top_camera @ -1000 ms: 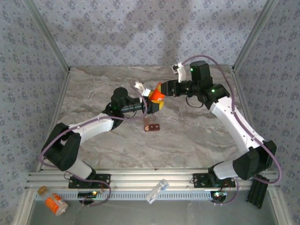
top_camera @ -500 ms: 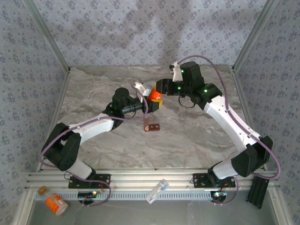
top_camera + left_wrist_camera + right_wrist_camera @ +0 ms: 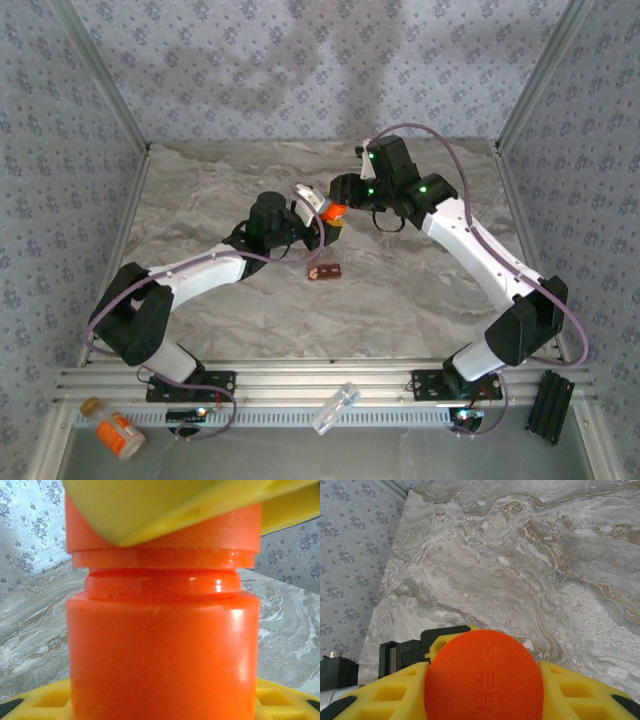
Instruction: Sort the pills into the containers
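An orange pill bottle [image 3: 333, 212] is held above the middle of the table between both grippers. My left gripper [image 3: 318, 226] is shut on its body, and its yellow fingers [image 3: 285, 701] flank the bottle [image 3: 162, 645]. From the other side my right gripper [image 3: 341, 196] is shut on the bottle's round orange cap [image 3: 482, 680], one yellow finger [image 3: 580, 692] on each side. The containers, a small dark red-brown box [image 3: 325, 271], lie on the table just in front of the bottle. The pills are hidden.
A white-capped labelled orange bottle [image 3: 118, 435] and a small orange piece [image 3: 91, 406] lie at the near left, off the table. A clear plastic tube [image 3: 335, 408] rests on the front rail. Patterned walls enclose the marbled table [image 3: 420, 300].
My right arm has swung left and its wrist has turned over the bottle, covering more of it. The left gripper has shifted slightly down with the bottle.
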Motion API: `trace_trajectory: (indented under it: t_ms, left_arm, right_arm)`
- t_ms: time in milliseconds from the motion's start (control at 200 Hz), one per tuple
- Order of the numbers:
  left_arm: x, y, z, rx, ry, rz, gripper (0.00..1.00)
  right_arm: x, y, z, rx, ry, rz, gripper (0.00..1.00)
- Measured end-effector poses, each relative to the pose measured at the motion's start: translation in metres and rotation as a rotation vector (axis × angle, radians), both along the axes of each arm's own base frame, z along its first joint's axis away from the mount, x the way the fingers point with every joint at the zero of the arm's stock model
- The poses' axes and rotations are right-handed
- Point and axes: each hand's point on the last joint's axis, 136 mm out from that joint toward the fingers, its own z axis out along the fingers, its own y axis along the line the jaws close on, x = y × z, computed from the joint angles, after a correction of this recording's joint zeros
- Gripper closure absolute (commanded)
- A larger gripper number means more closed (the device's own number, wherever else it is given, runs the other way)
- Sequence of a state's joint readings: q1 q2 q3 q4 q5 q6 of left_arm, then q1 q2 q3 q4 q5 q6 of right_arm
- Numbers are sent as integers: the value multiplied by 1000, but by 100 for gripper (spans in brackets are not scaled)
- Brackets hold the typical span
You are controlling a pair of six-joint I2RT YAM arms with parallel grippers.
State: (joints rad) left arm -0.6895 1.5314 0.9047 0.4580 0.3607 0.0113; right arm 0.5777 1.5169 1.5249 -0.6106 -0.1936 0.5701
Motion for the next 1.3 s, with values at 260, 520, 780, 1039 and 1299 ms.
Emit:
trace_trajectory:
  t_ms: [260,520,780,1039,1299]
  left_arm:
    - [6,1,7,-26,-9,34,100]
    - [11,4,8,-22,-25,72,100]
    - [11,3,8,-16,-35,79,100]
    - [9,-1,15,-39,-54,67,100]
    - [3,-9,45,-162,-86,13,100]
  right_arm:
    - [5,3,5,56,3,-46,68]
    - [11,6,8,125,14,-100,68]
    - [9,4,9,128,21,-116,60]
    - [6,-1,15,124,9,-118,43]
    - [3,-8,35,136,-24,-85,14]
